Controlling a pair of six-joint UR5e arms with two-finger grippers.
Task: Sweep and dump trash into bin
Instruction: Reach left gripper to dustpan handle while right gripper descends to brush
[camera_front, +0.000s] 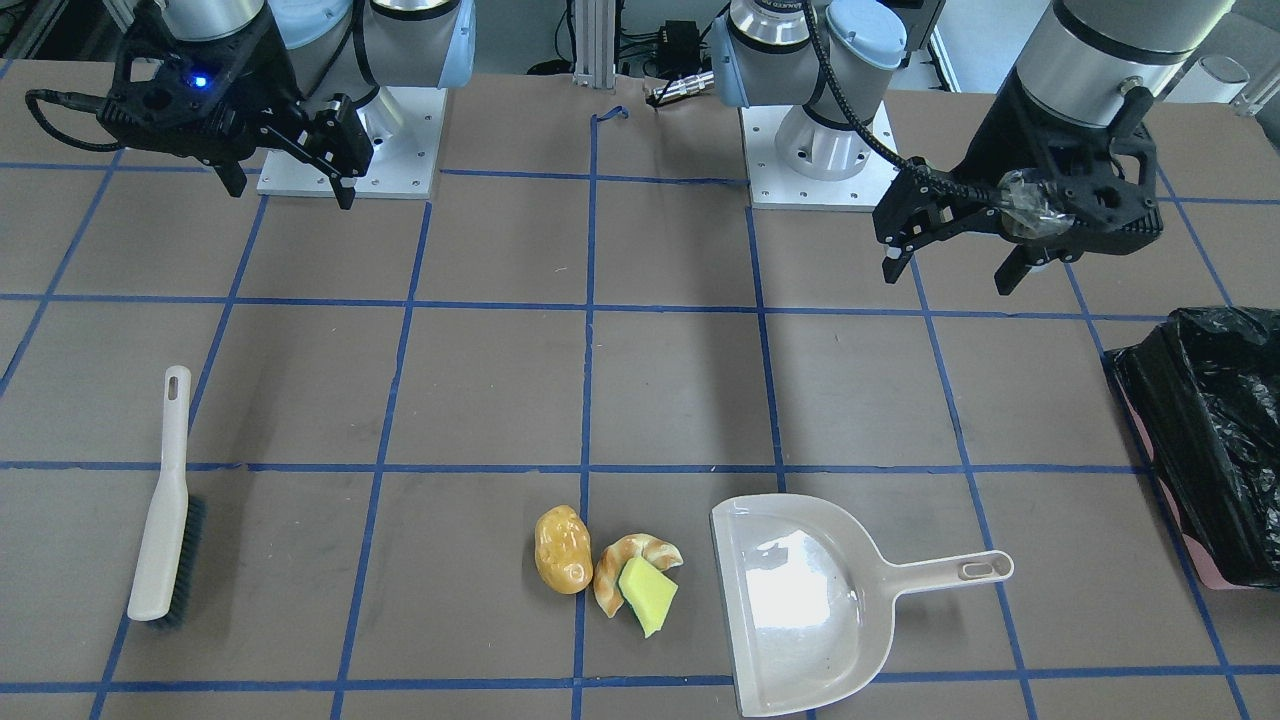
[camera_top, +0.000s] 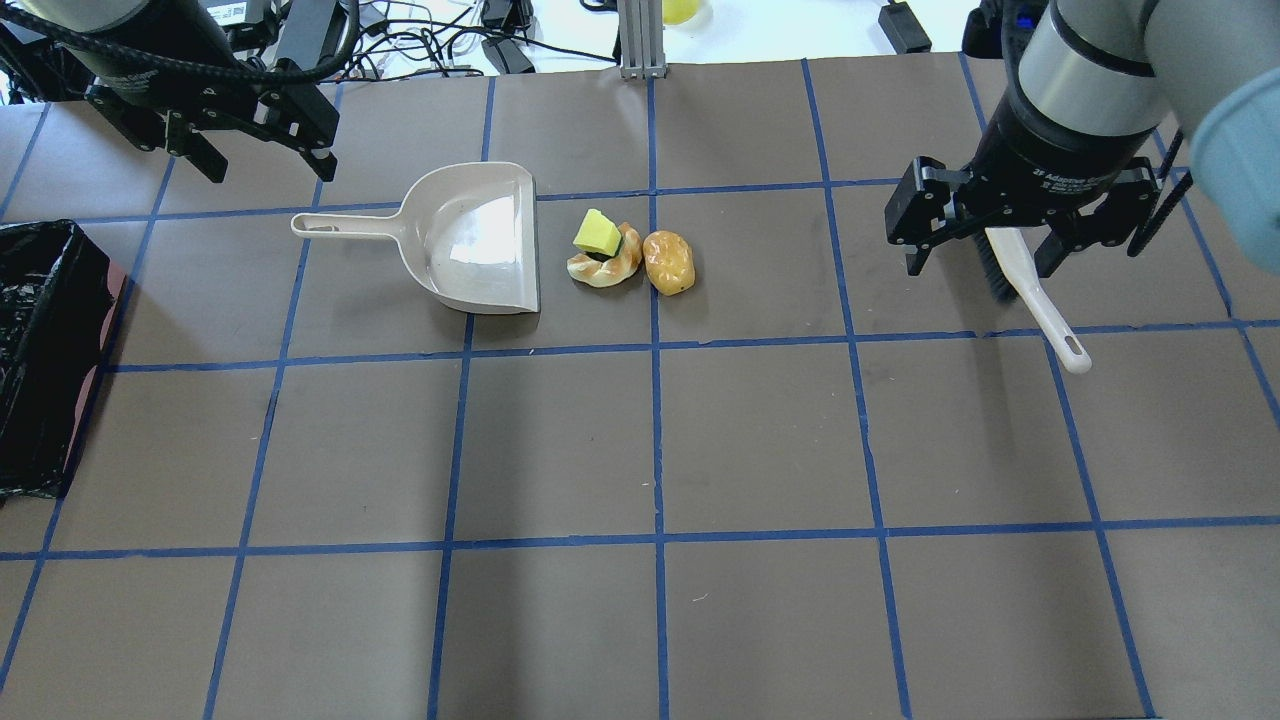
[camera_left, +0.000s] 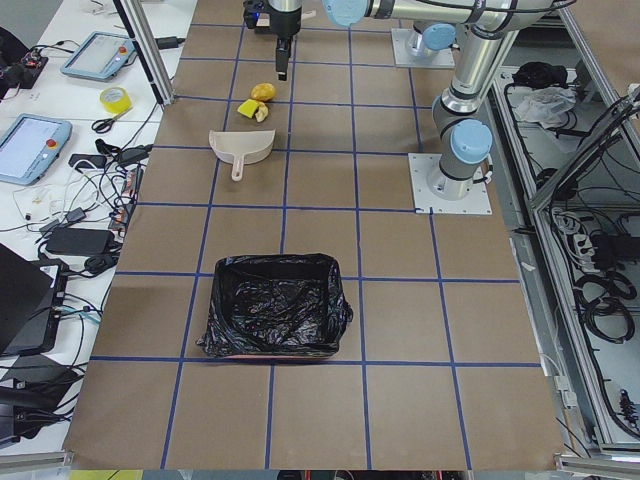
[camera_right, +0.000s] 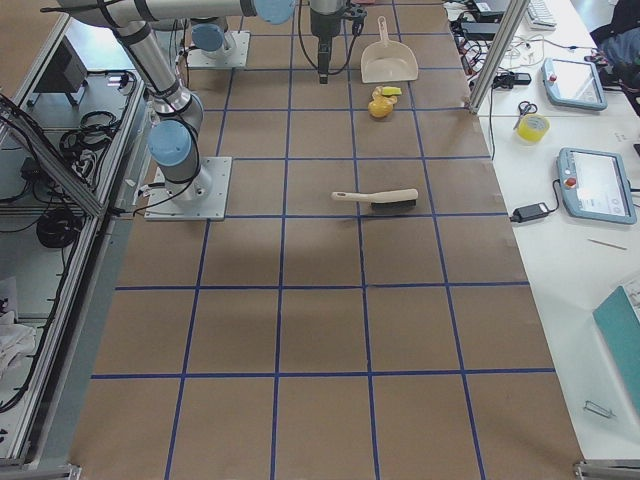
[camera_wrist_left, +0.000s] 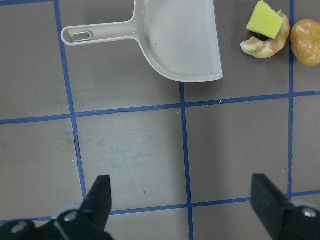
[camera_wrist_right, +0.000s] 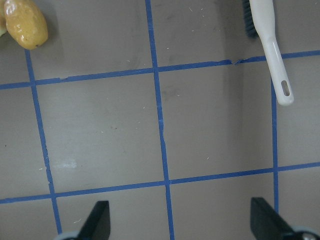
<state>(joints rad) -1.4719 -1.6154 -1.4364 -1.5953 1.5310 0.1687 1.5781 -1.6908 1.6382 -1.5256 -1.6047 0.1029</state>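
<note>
L pincer (camera_front: 950, 275) apart, empty, R pincer (camera_front: 290, 190) apart, empty, trash pile (camera_front: 608, 578) just beside dustpan (camera_front: 800, 610)

Small white lettering (camera_top: 1075, 180), partly legible as "Adaptive", on right end effector (camera_top: 980, 268), nothing else readable

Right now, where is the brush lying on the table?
In the front-facing view the brush lies flat at the left, on the robot's right side, apart from the potato-like lump. The overhead view shows it beneath the open right gripper.

Beige dustpan (camera_front: 800, 600), white-handled brush (camera_front: 165, 500) well apart from it, brown table (camera_front: 500, 390) gridded with blue tape (camera_front: 588, 400)
</note>
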